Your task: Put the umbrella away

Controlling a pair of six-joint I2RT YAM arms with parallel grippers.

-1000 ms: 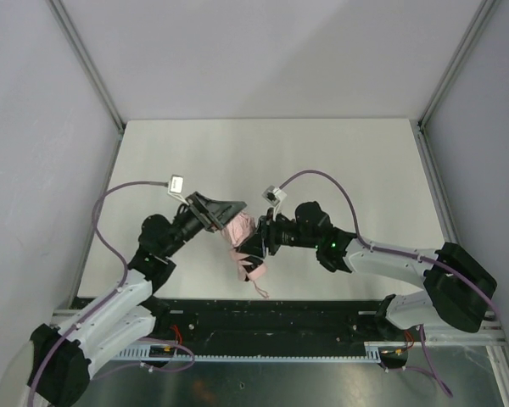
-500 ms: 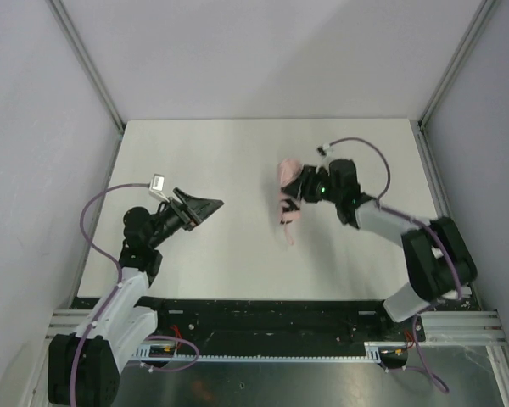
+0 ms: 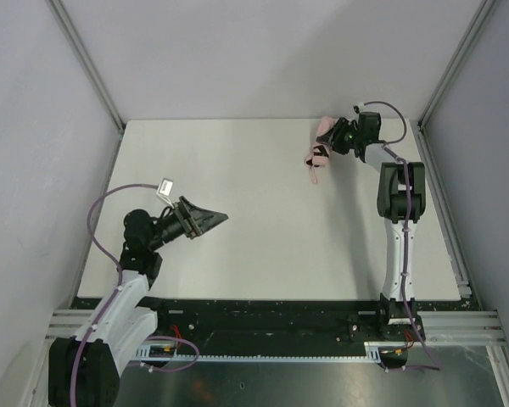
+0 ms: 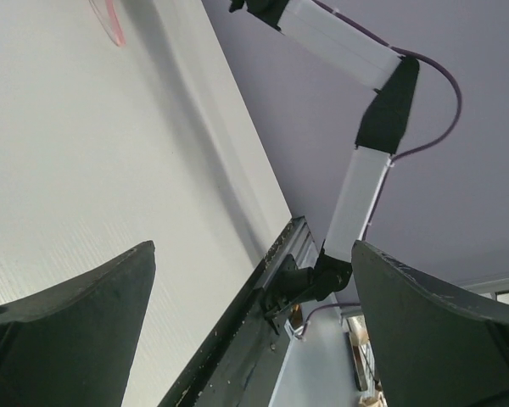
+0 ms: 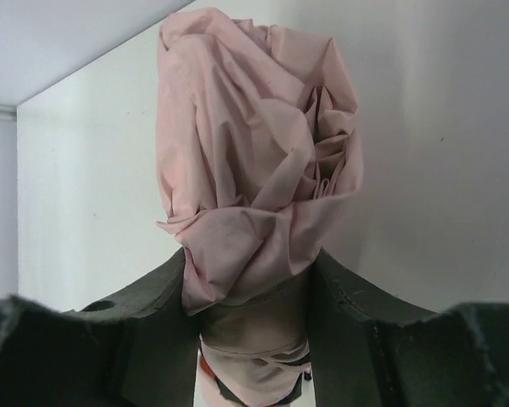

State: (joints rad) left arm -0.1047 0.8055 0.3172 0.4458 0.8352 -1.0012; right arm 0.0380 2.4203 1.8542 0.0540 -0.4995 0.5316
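Note:
The umbrella [image 3: 320,144] is a folded bundle of pale pink fabric. My right gripper [image 3: 335,141] is shut on the umbrella and holds it at the far right of the white table, near the back wall, with the arm stretched out. In the right wrist view the crumpled pink fabric [image 5: 254,161] sticks up between my two dark fingers [image 5: 144,314]. My left gripper [image 3: 216,218] is open and empty above the left side of the table, far from the umbrella. In the left wrist view a pink tip [image 4: 110,21] shows at the top edge.
The white table [image 3: 263,212] has grey walls on three sides and metal corner posts [image 3: 428,110]. A black rail [image 3: 271,314] runs along the near edge. The right arm [image 4: 356,68] crosses the left wrist view.
My right arm has carried the umbrella from the table's middle to the far right corner. My left gripper has barely moved, staying open.

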